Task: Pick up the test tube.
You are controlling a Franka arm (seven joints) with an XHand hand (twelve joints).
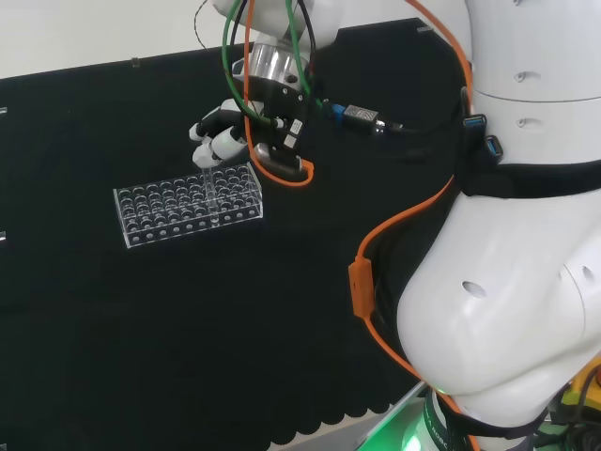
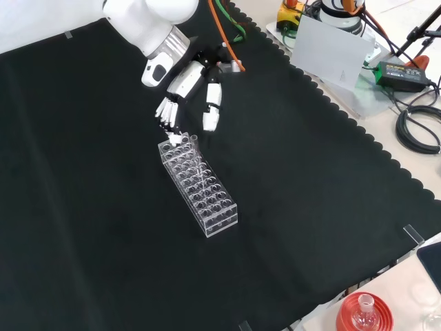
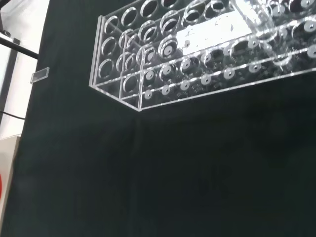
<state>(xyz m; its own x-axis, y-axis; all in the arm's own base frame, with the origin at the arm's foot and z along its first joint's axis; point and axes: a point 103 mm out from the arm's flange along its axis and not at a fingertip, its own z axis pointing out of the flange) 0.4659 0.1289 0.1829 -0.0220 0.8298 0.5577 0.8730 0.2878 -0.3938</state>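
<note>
Test tube stands in rack, near the open hand.

I work in a lab: a clear tube rack on my black-clothed tabletop, a flask at five o'clock.

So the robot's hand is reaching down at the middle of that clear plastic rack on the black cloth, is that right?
Not quite. The hand is at one end of the clear plastic rack, not its middle: the front view shows its fingers at the rack's far end. In the head view that is the right end. The rack does stand on the black cloth.
</note>
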